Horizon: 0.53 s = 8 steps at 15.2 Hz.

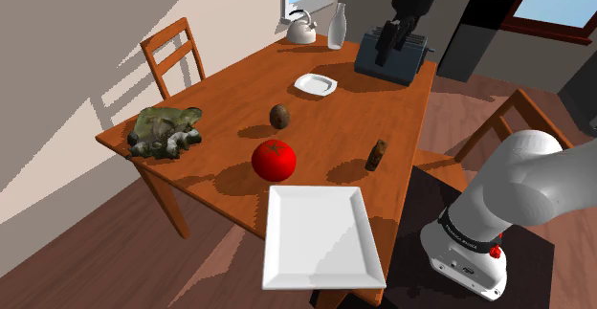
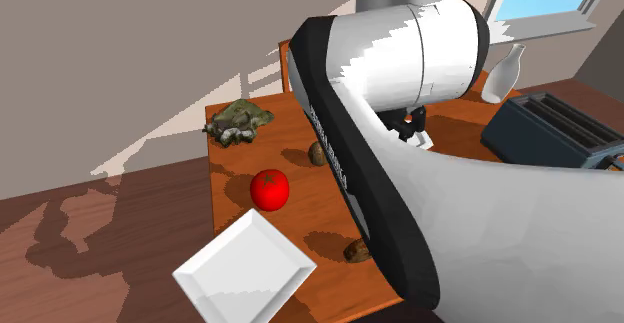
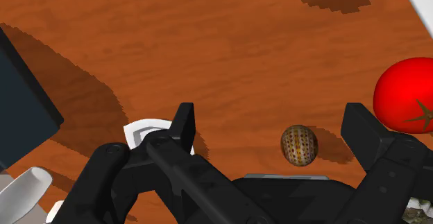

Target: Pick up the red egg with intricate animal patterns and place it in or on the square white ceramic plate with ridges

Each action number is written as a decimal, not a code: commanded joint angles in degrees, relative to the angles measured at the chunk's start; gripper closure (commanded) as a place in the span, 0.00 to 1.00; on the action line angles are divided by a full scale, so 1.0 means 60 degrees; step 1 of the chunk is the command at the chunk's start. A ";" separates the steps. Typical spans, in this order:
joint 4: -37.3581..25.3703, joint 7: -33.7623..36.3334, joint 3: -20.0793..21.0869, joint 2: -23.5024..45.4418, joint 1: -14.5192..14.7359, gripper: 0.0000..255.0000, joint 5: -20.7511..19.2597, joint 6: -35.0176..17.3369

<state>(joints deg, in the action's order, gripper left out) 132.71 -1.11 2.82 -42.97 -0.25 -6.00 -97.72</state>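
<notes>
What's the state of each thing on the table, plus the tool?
tool: open, holding nothing, above the table
patterned egg: lying on the table, not held
small white plate: flat on the table, empty
large white plate: empty, overhanging the table's edge
tomato: resting on the table, untouched
white bottle: upright
kettle: upright

Egg (image 3: 299,145) sits between the jaws, but its markings are too small for me to read as animals; small white plate (image 3: 142,130) mostly hidden behind one finger (image 3: 184,122); red tomato (image 3: 406,94), outside the other jaw, cut by frame edge; arm covers much of the table (image 2: 230,161) in the second exterior view.
</notes>
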 commanded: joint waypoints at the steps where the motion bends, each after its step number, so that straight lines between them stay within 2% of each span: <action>1: 0.0000 0.0000 0.0000 0.0000 0.0000 0.00 0.0000 0.0000; 8: -0.0505 0.0985 0.0290 0.2344 -0.0083 0.00 0.0423 -0.1418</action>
<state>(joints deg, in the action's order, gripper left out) 130.58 4.22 4.54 -31.22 -0.56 -3.69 -105.08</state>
